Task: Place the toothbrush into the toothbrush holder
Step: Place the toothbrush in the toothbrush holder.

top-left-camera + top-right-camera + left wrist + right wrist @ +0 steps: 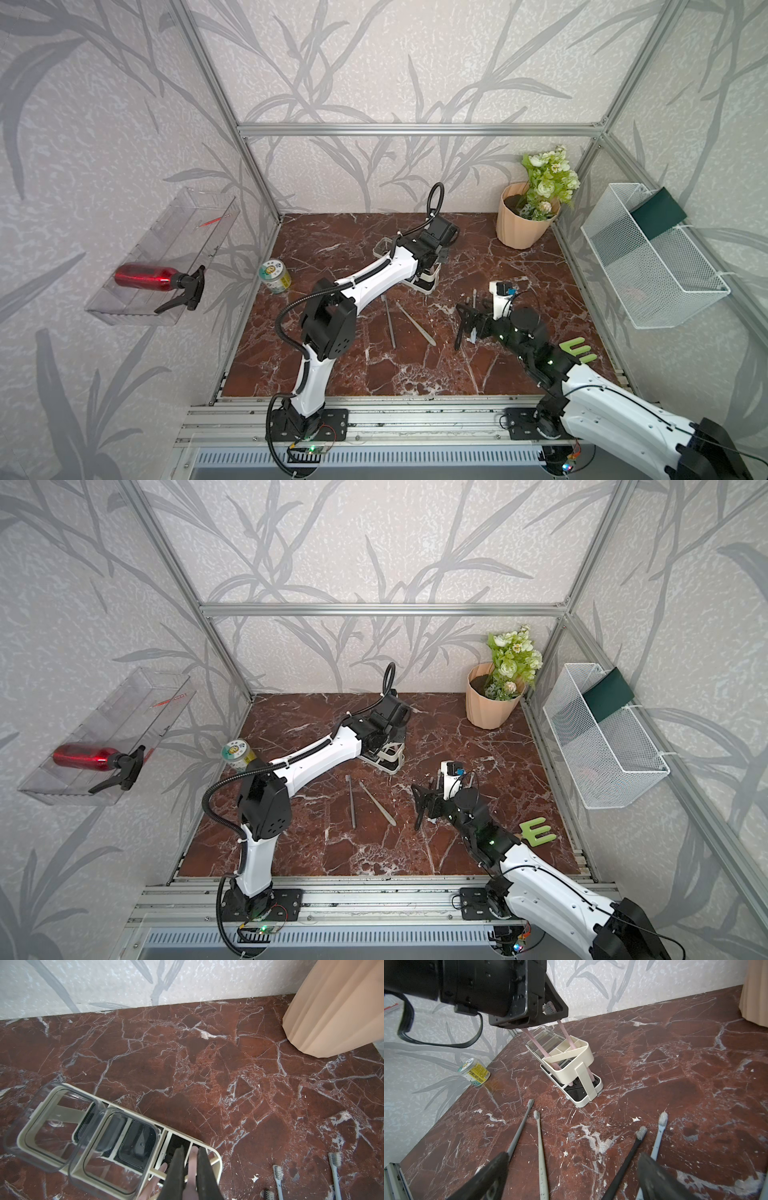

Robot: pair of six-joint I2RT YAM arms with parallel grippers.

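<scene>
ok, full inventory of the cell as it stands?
toothbrush holder: one, cream-white with clear cups, middle of the table
pink toothbrushes: two, pink, leaning in the holder's slotted end
loose toothbrushes: five, grey, grey-green, black, two pale blue, flat on the table
jar: one, yellow label, table's left edge
flower pot: one, peach, far right corner
mesh basket: one, white, right wall
dark green item: one, in the basket
clear tray: one, left wall
spray bottle: one, red, in the tray
letter E: one, green, by the right arm
left claw: shut on one pink toothbrush
right claw: open, above the loose toothbrushes
</scene>
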